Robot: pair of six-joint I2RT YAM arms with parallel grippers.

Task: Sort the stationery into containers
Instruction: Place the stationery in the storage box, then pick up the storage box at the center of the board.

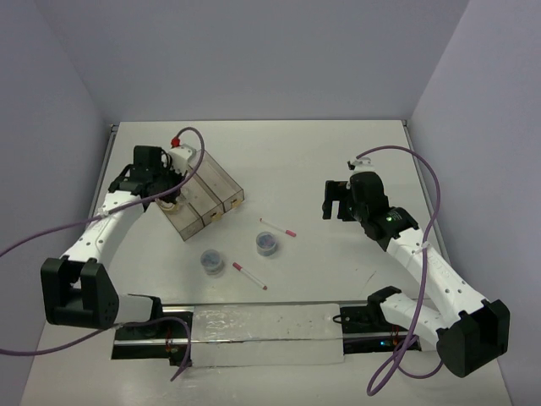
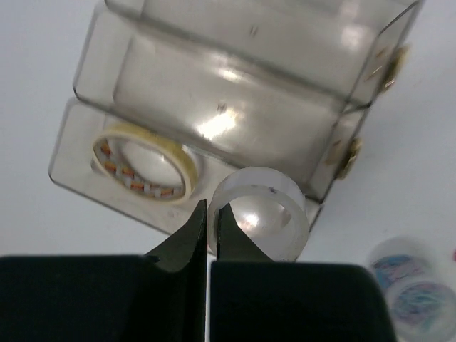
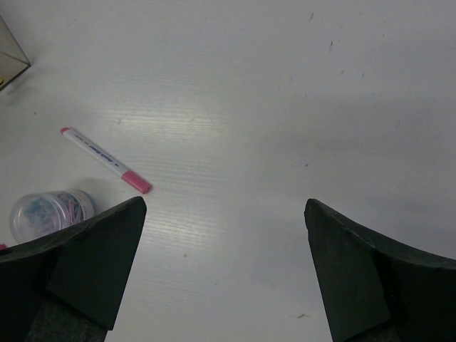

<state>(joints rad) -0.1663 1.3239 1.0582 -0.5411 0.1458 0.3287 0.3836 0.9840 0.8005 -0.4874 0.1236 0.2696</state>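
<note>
Left gripper (image 2: 211,214) clenched, apparently pinching wall of whitish tape ring (image 2: 260,187) at end of containers (image 2: 214,92); tan tape ring (image 2: 135,185) lies inside outermost bin, just beyond fingertips; right gripper (image 3: 224,206) spread, empty.

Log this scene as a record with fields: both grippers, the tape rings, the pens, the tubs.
left gripper: shut, pinching the wall of the whitish tape ring at the end of the bins
right gripper: open, empty, over the table
tan tape ring: lying inside an outer bin
far pen, near pen: on the table, outside the bins
left tub, right tub: on the table, apart
</note>
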